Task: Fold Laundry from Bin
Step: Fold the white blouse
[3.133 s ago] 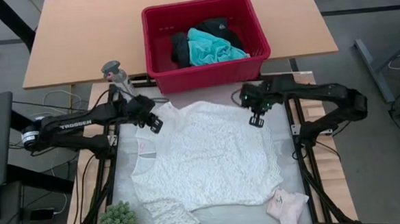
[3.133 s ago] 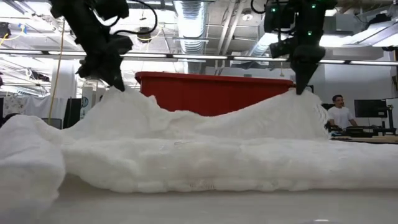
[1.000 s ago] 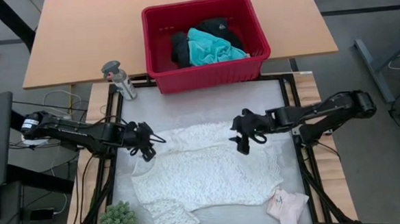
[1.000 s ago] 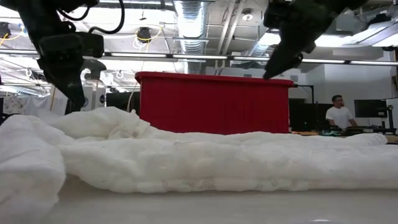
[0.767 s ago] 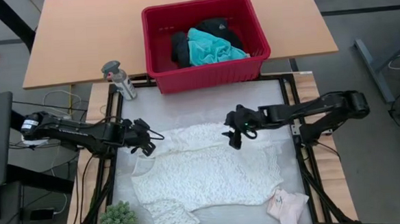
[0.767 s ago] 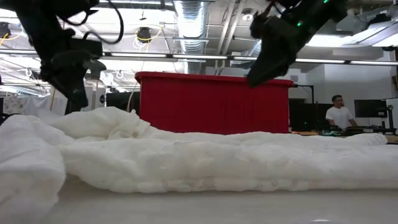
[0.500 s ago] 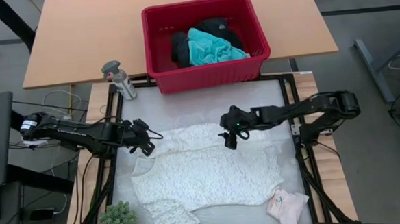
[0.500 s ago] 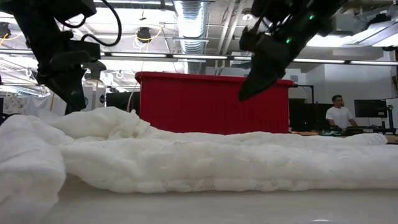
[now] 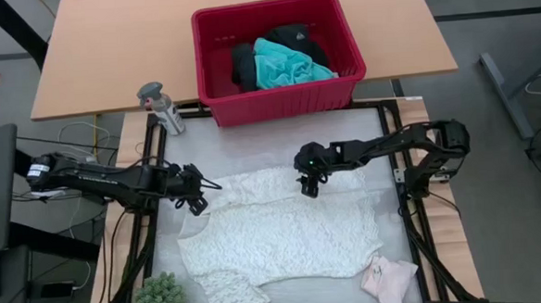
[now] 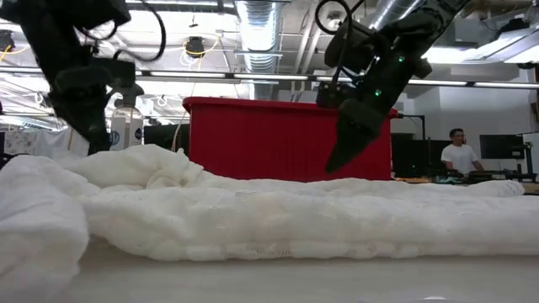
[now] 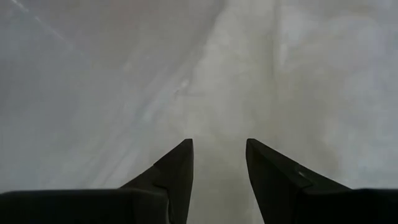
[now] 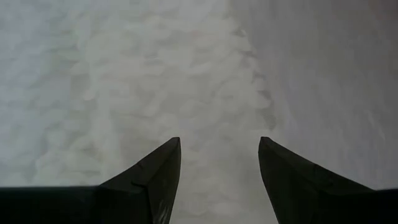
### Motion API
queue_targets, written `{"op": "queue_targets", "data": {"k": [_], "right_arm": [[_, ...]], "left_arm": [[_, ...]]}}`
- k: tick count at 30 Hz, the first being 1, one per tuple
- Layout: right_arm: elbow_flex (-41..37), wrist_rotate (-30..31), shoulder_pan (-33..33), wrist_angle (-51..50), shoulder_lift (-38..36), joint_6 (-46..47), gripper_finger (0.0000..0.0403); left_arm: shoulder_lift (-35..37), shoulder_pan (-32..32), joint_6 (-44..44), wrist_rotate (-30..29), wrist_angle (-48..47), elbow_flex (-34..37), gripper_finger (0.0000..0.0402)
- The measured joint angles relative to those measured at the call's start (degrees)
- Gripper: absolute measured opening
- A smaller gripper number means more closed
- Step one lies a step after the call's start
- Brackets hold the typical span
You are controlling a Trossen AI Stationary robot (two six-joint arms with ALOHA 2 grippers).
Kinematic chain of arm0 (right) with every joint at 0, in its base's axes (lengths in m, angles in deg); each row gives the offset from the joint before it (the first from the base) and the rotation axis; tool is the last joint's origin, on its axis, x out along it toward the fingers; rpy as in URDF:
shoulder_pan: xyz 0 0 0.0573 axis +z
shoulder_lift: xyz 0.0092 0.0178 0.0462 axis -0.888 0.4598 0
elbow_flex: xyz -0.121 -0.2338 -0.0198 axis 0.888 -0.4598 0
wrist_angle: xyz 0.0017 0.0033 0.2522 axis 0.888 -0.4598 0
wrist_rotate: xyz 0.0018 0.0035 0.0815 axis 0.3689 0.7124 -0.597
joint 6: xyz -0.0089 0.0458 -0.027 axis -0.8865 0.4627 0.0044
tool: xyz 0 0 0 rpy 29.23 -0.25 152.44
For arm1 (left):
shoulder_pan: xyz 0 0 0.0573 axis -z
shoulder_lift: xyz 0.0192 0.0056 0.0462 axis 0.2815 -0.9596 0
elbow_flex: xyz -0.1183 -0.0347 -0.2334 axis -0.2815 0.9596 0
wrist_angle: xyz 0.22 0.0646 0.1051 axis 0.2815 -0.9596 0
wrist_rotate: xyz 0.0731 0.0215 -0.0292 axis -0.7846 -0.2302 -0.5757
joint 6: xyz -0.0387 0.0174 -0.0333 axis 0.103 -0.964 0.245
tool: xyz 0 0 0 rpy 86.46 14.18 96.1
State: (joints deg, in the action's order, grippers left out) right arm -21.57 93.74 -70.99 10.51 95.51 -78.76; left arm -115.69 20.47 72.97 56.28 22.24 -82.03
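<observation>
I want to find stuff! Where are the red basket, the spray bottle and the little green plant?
red basket (image 9: pixel 213 73): high view, on its left wall.
spray bottle (image 9: pixel 163 111): high view, on its body.
little green plant (image 9: pixel 158 297): high view, on its leafy middle.

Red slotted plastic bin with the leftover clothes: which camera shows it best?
The high view: it looks down into the red slotted plastic bin, showing its whole rim and the turquoise shirt and black clothing inside. The low view shows only one red wall behind the white lacy top. Neither wrist view shows it.
</observation>
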Motion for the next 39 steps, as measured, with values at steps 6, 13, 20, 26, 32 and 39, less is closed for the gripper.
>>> {"op": "queue_targets", "data": {"k": [6,13,20,26,32,39], "right_arm": [[0.0,-0.1,0.0,-0.2,-0.1,0.1,0.0239],[0.0,-0.3,0.5,-0.5,0.0,0.2,0.0239],[0.0,-0.3,0.4,-1.9,0.0,0.2,0.0239],[0.0,-0.3,0.2,-4.2,0.0,0.2,0.0239],[0.0,-0.3,0.2,-4.6,0.0,0.2,0.0239],[0.0,-0.3,0.2,-4.7,0.0,0.0,0.0239]], "left_arm": [[0.1,-0.6,0.8,-1.4,6.6,5.6,0.0132],[0.0,-4.1,-1.6,-6.5,4.0,5.8,0.0067],[-0.1,-8.2,-5.4,-5.8,4.5,5.8,0.0004],[0.2,-11.0,-2.0,-5.1,6.2,5.8,0.0001],[6.9,-8.9,-5.4,-8.4,16.0,-0.4,0.0000],[8.5,-8.7,-5.0,7.4,4.1,-2.8,0.0004]]}}
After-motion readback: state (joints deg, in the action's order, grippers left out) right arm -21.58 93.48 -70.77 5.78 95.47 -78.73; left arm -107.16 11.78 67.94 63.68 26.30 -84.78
